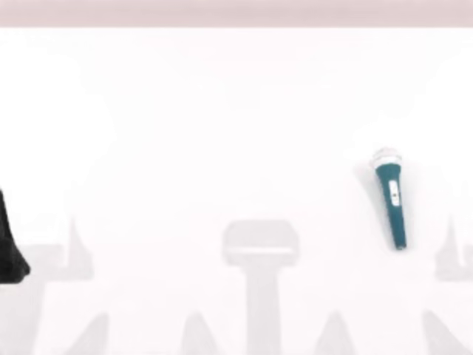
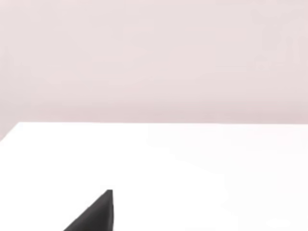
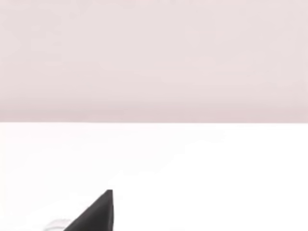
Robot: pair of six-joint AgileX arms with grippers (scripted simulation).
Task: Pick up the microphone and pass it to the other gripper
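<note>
Near the tabletop [image 1: 222,133] right edge lies the microphone [image 1: 392,203], untouched; claw widths cannot be told. Risk: slim handle rolling under a skewed pinch.

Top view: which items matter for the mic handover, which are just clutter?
Job:
- microphone, lying flat on the table's right side
- left arm, at the left edge
- one dark fingertip in the right wrist view

Lying about:
- only the white table

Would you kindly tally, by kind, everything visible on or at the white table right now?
Teal-handled microphone with white-silver mesh head, lying on the table's right side: 1
Black robot arm, at the top view's left edge: 1
Black pointed finger, one per wrist view: 2
Total: 4
</note>
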